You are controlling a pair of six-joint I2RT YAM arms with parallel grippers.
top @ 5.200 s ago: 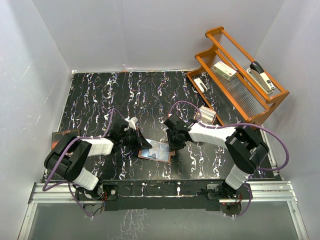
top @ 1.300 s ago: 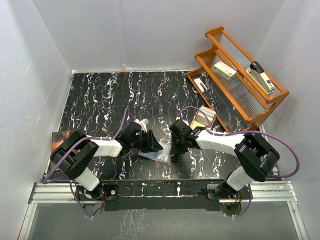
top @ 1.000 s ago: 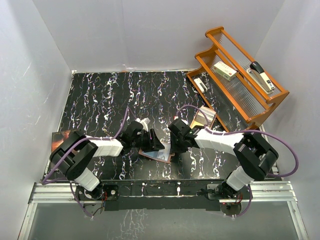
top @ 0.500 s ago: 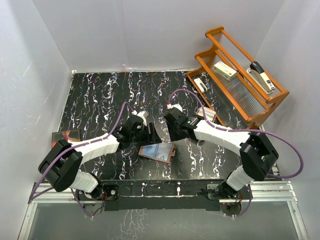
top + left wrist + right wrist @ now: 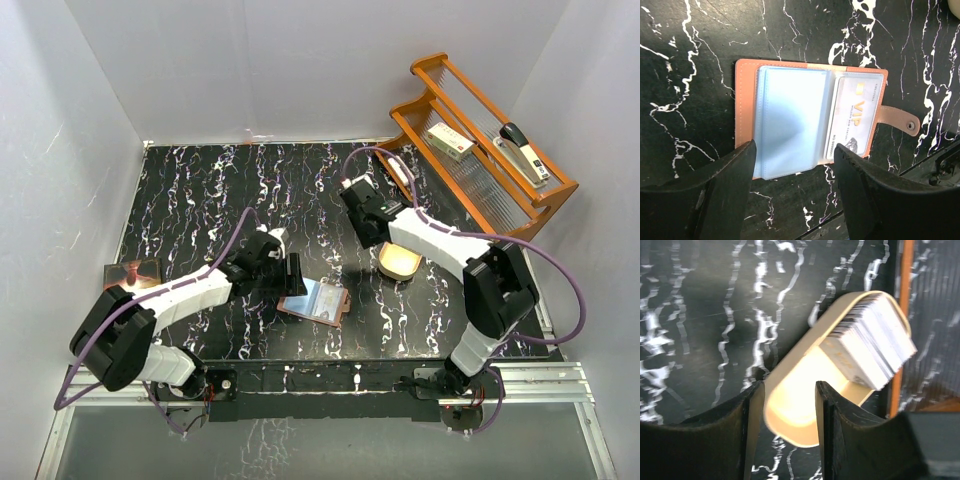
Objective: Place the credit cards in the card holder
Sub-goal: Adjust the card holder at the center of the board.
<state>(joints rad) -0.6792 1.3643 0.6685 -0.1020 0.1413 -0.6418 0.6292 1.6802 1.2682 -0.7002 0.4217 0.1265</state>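
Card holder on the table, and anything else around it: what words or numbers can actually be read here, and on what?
"VIP": gold letters on the pale credit card in the open card holder.
Finer print on that card: too small to read.
Stack of cards in the dish, right wrist view: blurred, unreadable.
Box on the wooden rack, top view: label too small.

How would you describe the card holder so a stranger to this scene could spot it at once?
On the black marbled table, look near the front edge, between the two arms. The card holder lies open there, by the left gripper. Unlike the oval wooden dish to its right, it is a reddish-brown rectangle with clear pockets and a snap tab.
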